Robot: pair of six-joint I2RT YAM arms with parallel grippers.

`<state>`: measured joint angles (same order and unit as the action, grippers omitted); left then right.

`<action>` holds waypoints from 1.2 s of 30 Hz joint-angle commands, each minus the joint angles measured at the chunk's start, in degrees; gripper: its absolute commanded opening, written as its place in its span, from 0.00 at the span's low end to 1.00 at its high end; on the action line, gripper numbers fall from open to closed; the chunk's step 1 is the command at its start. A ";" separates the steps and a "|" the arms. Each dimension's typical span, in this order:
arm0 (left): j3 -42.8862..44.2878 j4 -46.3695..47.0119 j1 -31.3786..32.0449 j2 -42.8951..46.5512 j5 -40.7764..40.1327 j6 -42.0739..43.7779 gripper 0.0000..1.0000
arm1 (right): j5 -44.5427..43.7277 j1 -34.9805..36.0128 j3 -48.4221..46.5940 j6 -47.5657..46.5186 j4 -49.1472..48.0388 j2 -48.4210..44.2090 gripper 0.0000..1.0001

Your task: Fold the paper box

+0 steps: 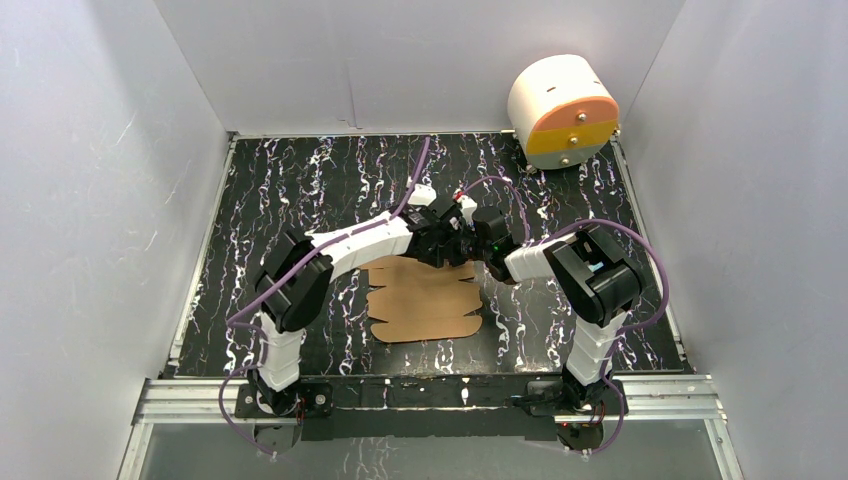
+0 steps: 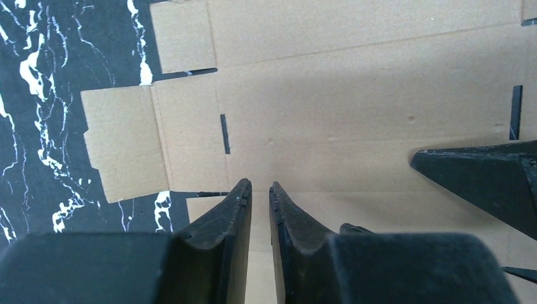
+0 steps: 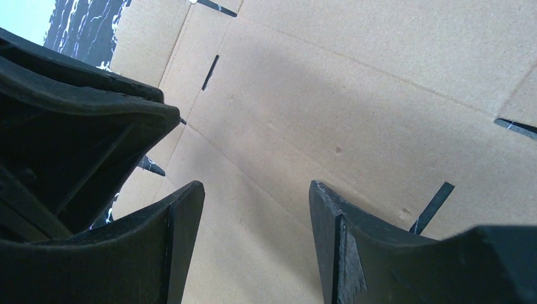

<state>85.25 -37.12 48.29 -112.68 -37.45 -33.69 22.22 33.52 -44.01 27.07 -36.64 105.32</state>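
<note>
In the top view the box lies flat and unfolded at the centre of the table, a little toward 6 o'clock. The left arm and right arm meet over its 12 o'clock edge, and a cylinder sits well apart at 1 o'clock. In the left wrist view the left gripper hangs close over the sheet with only a narrow slit between its tips and nothing in it; we cannot tell whether it touches. A flap lies flat at 9 o'clock, and the right arm's finger pokes in at 3 o'clock. In the right wrist view the right gripper stands wide over bare cardboard, holding nothing. We judge two risks. With no panel raised and nothing pinning the sheet, a push may slide it across the table rather than crease it. With the tips so near each other, a careless move may knock them together.
</note>
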 commanded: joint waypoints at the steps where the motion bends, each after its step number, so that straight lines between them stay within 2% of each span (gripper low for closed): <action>1: -2.63 -0.20 0.27 7.91 -5.15 -1.88 0.18 | -1.31 0.41 1.04 -0.34 -0.29 -0.12 0.72; 5: -10.45 4.77 -1.63 15.47 -3.11 -1.73 0.27 | -0.69 0.36 0.86 -0.60 -0.35 0.15 0.72; 7: -15.03 7.68 -5.30 19.59 1.00 -2.02 0.31 | -0.60 0.40 0.92 -0.82 -0.36 -0.01 0.72; 12: -28.48 18.59 -15.04 33.08 13.55 -1.99 0.40 | -0.56 0.41 0.95 -1.14 -0.52 -0.11 0.72; 16: -36.25 28.26 -24.97 38.11 27.51 -3.15 0.47 | -0.22 0.41 0.91 -1.22 -0.69 0.04 0.72; 21: -42.39 38.62 -33.16 37.46 41.78 -6.46 0.58 | -0.24 0.40 0.85 -1.61 -0.45 0.01 0.72; 26: -46.11 47.04 -39.20 33.23 50.85 -9.42 0.67 | 0.08 0.41 0.69 -1.72 -0.53 0.44 0.72; 30: -46.16 49.27 -40.88 28.91 53.80 -9.65 0.71 | 0.12 0.49 0.55 -1.84 -0.50 0.79 0.72; 36: -46.23 53.49 -41.00 24.70 60.42 -10.51 0.71 | 0.28 0.50 0.33 -1.85 -0.45 1.35 0.72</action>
<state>39.18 11.53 7.44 -87.55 15.49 -43.24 22.68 33.67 -44.01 26.59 -36.91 105.38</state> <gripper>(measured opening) 0.708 0.721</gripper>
